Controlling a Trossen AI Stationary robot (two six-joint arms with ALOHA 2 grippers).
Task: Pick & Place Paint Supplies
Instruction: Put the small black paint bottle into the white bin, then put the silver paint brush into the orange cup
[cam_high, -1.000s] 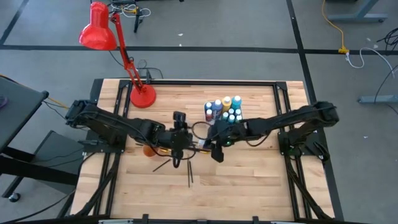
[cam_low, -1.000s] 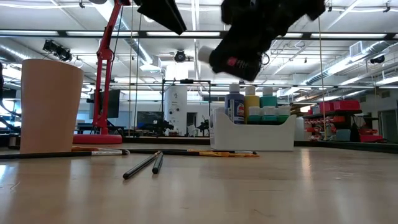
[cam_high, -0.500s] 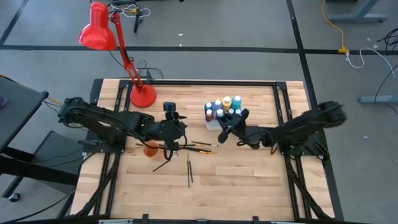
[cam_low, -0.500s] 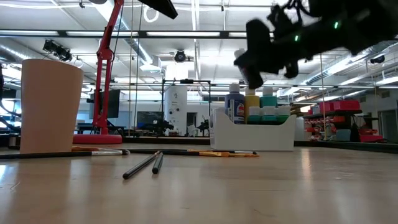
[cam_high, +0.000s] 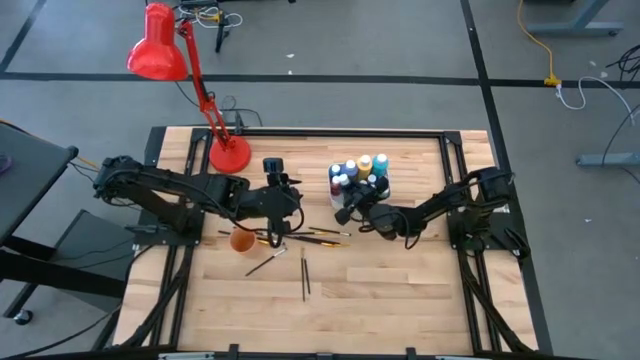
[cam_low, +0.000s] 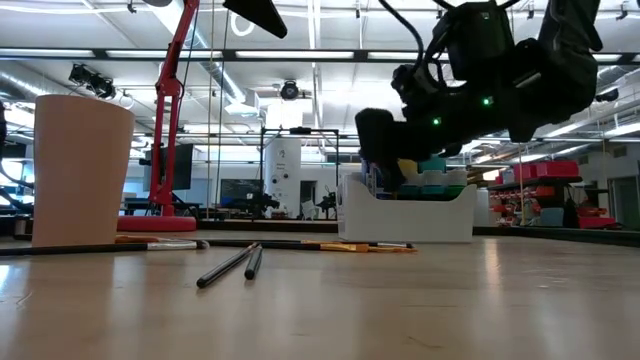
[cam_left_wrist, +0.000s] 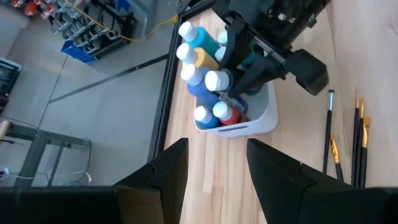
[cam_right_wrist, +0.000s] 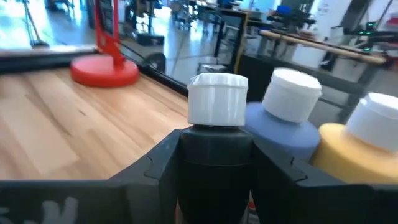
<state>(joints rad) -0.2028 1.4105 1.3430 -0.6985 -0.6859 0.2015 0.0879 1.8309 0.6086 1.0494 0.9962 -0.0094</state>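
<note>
Dark paint bottle (cam_right_wrist: 214, 162), white-capped: upright between right tool (cam_right_wrist: 214, 177) fingers, gripped, lowering into white tray (cam_left_wrist: 264, 118) among other bottles. Left tool (cam_left_wrist: 214, 168) open, empty, above paintbrushes (cam_high: 320, 233) on tabletop.

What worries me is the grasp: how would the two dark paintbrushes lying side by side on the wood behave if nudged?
Likely they roll: the paintbrushes look like thin round sticks flat on the smooth tabletop. They appear straight and slim, so probably stiff and light, sliding whole when pushed.
</note>
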